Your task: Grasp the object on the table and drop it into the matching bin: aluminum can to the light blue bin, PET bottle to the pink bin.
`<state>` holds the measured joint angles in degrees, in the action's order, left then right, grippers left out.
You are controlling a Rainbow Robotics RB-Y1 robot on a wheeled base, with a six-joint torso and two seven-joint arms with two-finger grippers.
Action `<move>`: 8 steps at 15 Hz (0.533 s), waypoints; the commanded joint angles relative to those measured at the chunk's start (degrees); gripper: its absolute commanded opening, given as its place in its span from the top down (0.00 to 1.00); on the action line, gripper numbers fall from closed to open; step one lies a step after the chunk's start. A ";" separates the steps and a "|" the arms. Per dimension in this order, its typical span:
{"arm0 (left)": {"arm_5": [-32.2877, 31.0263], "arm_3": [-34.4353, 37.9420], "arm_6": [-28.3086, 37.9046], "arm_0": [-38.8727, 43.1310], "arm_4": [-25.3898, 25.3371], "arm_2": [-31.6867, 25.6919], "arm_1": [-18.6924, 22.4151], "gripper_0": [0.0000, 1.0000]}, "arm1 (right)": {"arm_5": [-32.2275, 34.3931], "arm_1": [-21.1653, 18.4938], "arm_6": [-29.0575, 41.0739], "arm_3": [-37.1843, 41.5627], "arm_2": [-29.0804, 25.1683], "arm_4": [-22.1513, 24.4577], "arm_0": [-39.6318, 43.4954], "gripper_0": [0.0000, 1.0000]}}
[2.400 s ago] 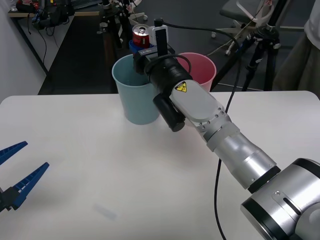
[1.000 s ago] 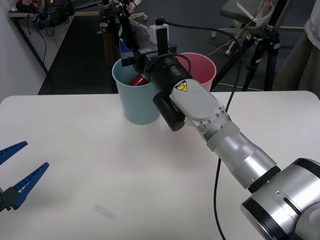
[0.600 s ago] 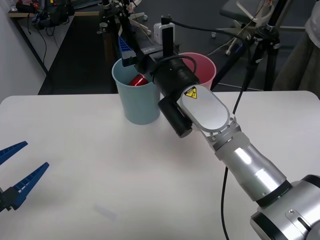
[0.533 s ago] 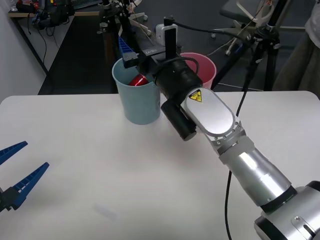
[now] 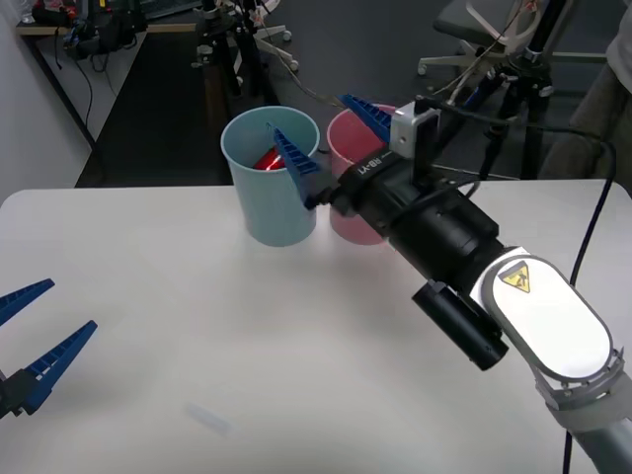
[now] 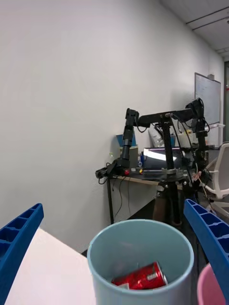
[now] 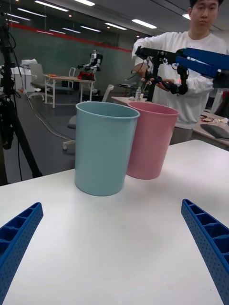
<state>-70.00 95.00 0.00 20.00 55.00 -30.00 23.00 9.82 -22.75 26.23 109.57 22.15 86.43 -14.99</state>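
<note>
A white surface (image 5: 197, 326) stood before a dark-floored workshop with tripods and chairs. On it, the light blue bin (image 5: 269, 188) and pink bin (image 5: 348, 197) stood slightly apart, ahead of the right gripper (image 5: 331, 138), whose fingers were spread wide, empty. The red can (image 6: 140, 277) lay inside the blue bin. The left gripper (image 5: 35, 331) rested open, holding nothing, well apart.

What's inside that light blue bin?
A red aluminum can lies on its side inside the light blue bin. The bin's near wall hides whatever else might sit beneath it.
</note>
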 commanded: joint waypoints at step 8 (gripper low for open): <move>0.00 0.00 0.00 0.00 0.00 0.00 0.00 0.00 | 33.51 -5.82 -2.42 9.52 -33.67 -11.98 28.87 0.00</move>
<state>-70.00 95.00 0.00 20.00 55.00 -30.00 23.00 40.64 -29.02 24.09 119.25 -8.51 74.39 12.00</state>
